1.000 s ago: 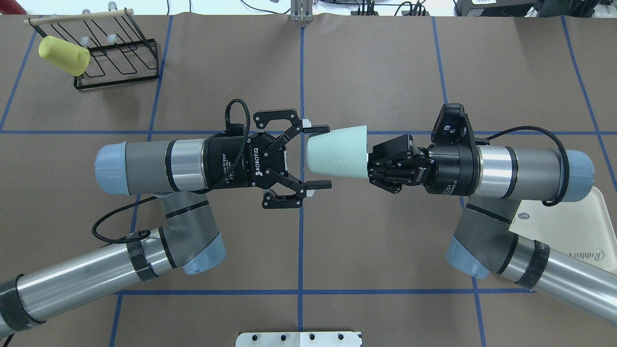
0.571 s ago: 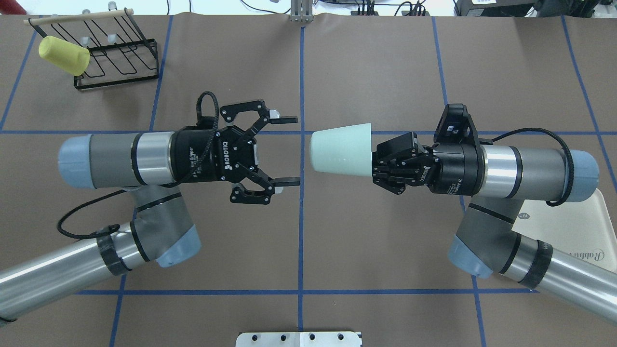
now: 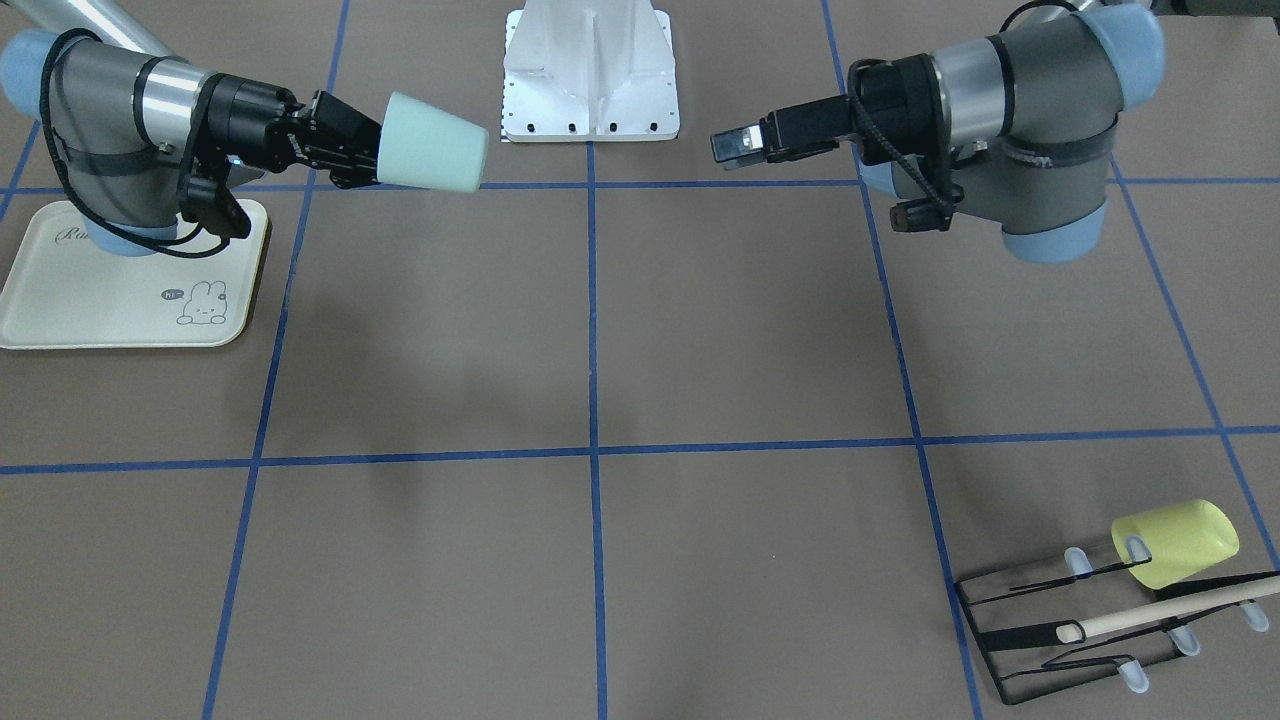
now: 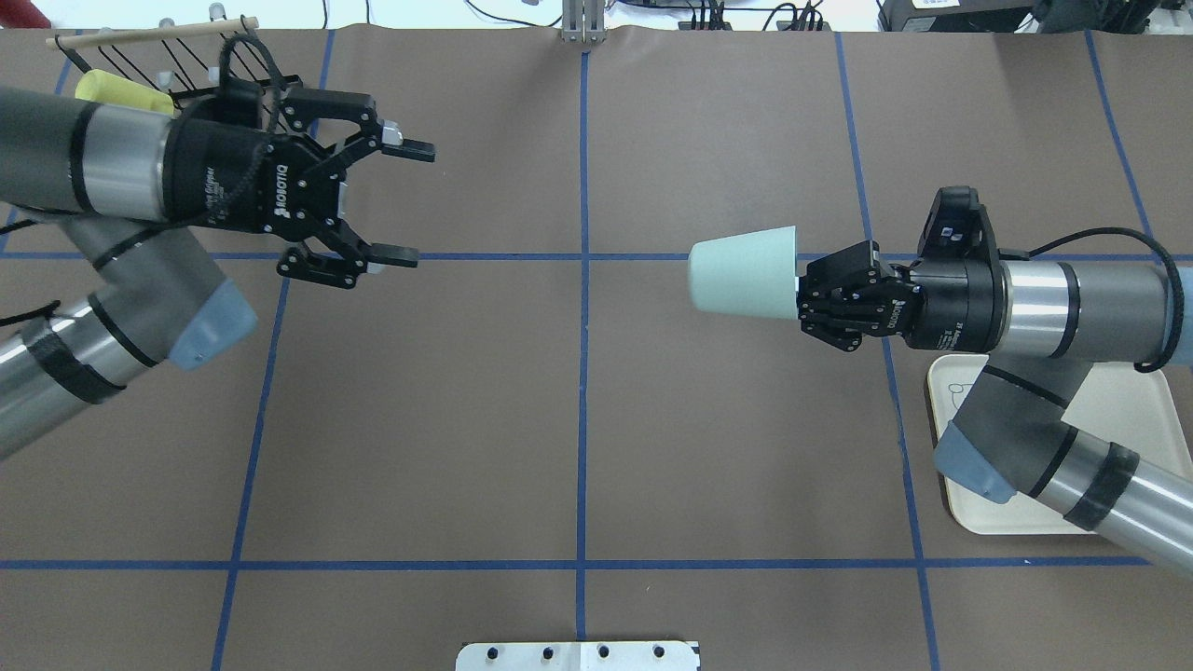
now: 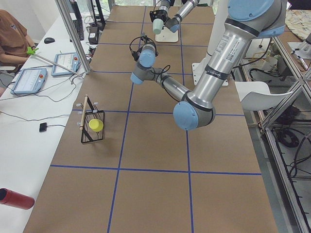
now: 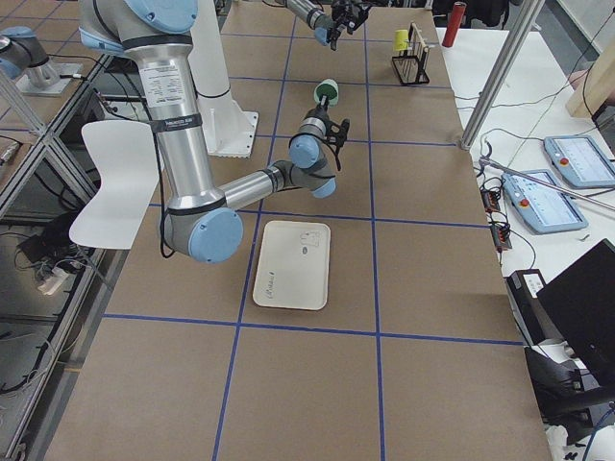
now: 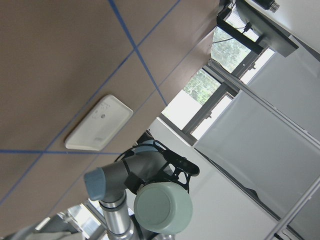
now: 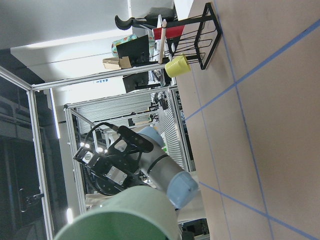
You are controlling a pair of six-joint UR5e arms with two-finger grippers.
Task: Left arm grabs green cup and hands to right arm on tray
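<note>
While your right claw [image 4: 802,291] clamps the cup [image 4: 743,272] sideways by its rim, your left claw [image 4: 410,200] hangs spread and empty, well apart from it.

White "ROBOTIQ" lettering stands on the housing of the black two-finger left gripper [image 4: 410,201]. A smaller white line on the collar behind it is too fine to read with certainty. The black two-finger right gripper [image 4: 800,282] bears what looks like the same brand word, small and tilted. The flat cream rectangular tray [image 3: 100,315] shows "hi" in a small speech bubble beside its rabbit drawing [image 3: 205,305]. It also carries grey script beginning "Ra", the rest covered.
</note>
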